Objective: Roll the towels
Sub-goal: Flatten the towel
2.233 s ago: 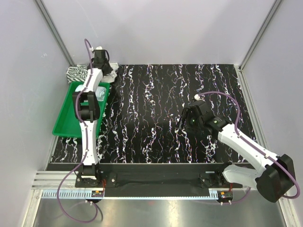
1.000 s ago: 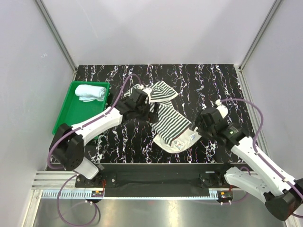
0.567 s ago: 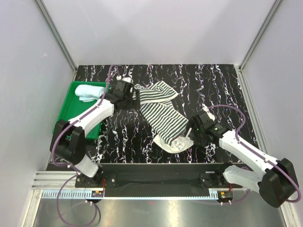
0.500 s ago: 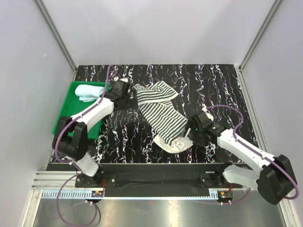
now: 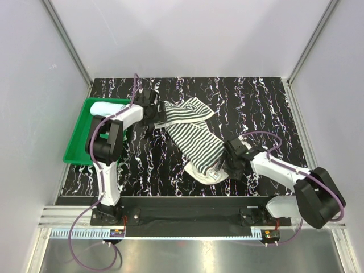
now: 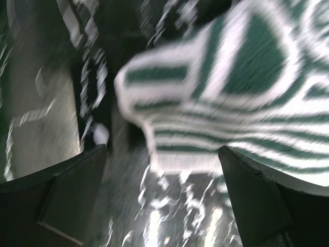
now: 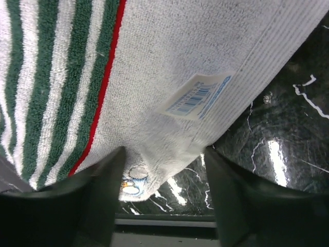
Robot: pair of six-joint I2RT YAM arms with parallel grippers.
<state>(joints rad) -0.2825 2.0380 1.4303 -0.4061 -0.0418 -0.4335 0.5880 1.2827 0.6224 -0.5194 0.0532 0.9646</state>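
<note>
Striped towel (image 5: 193,139) lies on diagonal, upper centre to lower centre of top view, on black marbled table (image 5: 256,102). Left gripper (image 5: 152,116) released, fingers wide, at towel's upper-left corner. Right gripper (image 5: 220,166) fingers apart, straddling white labelled end, not pinching. Light blue towel (image 5: 106,107) in green tray (image 5: 77,149), upper left

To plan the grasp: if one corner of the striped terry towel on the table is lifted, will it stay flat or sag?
Probably it sags: the dark-striped white terry towel lies bent and rumpled on the black marbled table. Its looped pile looks rough, so a push would likely bunch it rather than slide it.
</note>
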